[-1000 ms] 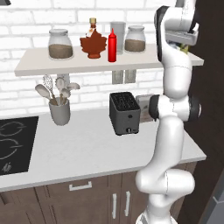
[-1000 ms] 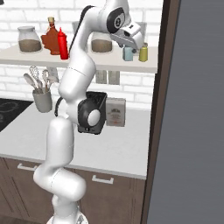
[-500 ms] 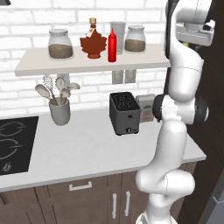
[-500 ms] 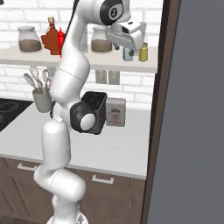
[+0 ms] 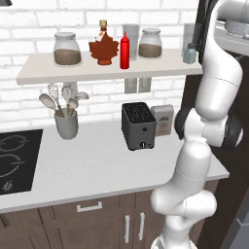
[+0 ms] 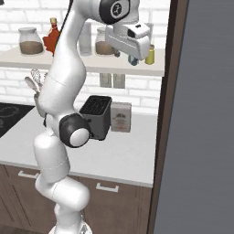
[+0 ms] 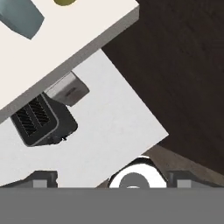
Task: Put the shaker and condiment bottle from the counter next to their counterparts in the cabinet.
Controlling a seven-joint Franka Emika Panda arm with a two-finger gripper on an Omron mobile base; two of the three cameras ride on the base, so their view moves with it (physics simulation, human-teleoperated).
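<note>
The hand [image 6: 132, 57] stands raised at the right end of the shelf [image 5: 73, 70], level with the items there. Its fingers are spread wide and grip nothing; in the hand view the two fingertips [image 7: 43, 178] sit far apart at the bottom of the picture with the robot's own white base between them.

The pale blue-grey shaker [image 5: 190, 53] stands upright on the shelf, just beside the hand and apart from it. In the right base view the hand's white housing covers most of this shaker. The yellow-green shaker [image 6: 149, 55] stands just beside the hand on its far side, near the shelf's right edge. In the hand view both shakers appear at the top left corner, the blue-grey one [image 7: 19, 17] and the yellow-green one [image 7: 64, 2], close together on the shelf board.

The red squeeze bottle [image 5: 124, 51] stands upright on the shelf well to the left of the hand, just beside the maple-leaf syrup bottle [image 5: 103, 46]; whether the two touch cannot be determined. Two glass jars [image 5: 67, 49] with brown contents also stand on the shelf.

Below the hand, on the counter [image 5: 97, 170], stand a dark toaster [image 5: 138, 125] and a small grey box [image 5: 162, 119] just beside it. A utensil holder [image 5: 65, 121] stands further left, near the cooktop [image 5: 14, 160].
</note>
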